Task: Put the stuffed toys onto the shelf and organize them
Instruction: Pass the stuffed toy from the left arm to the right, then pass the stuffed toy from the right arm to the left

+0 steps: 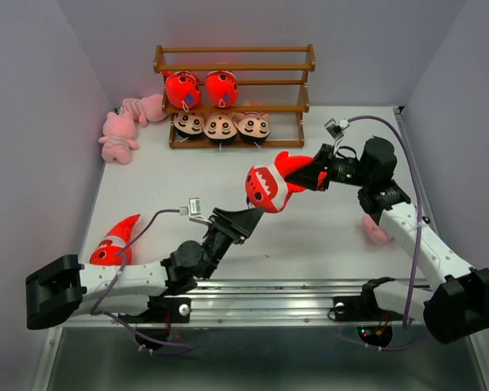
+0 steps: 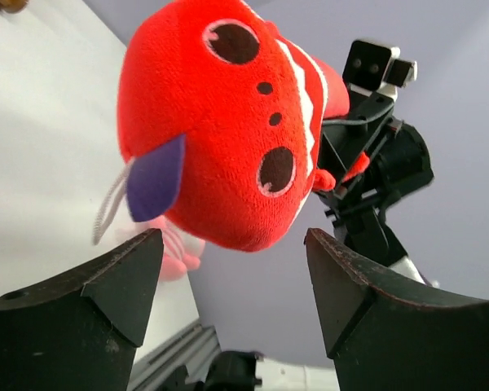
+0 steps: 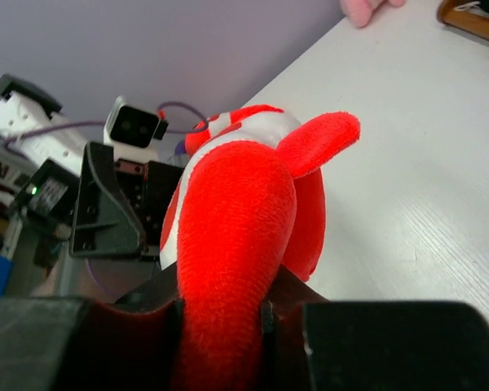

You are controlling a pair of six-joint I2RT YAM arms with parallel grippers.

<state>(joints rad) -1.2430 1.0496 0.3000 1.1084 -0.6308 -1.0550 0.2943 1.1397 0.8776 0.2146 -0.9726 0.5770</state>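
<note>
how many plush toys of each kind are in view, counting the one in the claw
red fish: 4
boy dolls: 3
pink striped animals: 3
total: 10

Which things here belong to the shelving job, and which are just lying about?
Job: shelf; two shelved fish; three boy dolls; held fish in right gripper; loose fish; three pink toys.
Lying about: purple cables; metal rail.
</note>
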